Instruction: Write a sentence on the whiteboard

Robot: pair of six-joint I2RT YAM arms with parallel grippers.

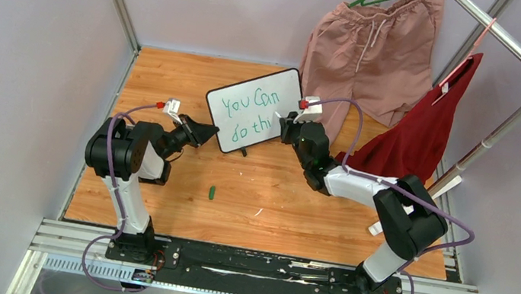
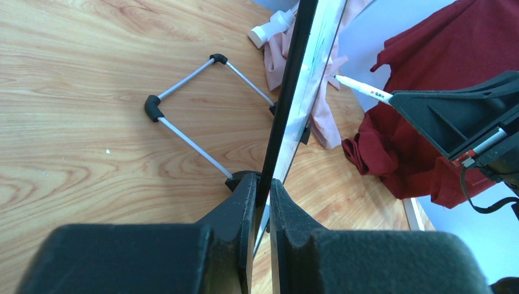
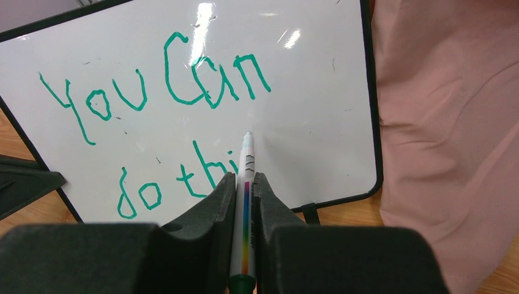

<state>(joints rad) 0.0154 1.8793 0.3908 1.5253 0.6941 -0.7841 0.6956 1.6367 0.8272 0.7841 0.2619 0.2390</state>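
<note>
Right wrist: marker (image 3: pixel 246 202) tip just off whiteboard (image 3: pixel 318 92)

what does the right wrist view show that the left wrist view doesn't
Only the right wrist view: the face of the whiteboard, with the sentence readable in green, "You Can do thi", and the tip of the marker by the last letter.

Only the left wrist view: the left claw shut on the board, which is seen edge-on, the wire stand behind it, and the red cloth.

Both: the whiteboard, the marker clamped in the right claw, the pink shorts and the wooden table.
</note>
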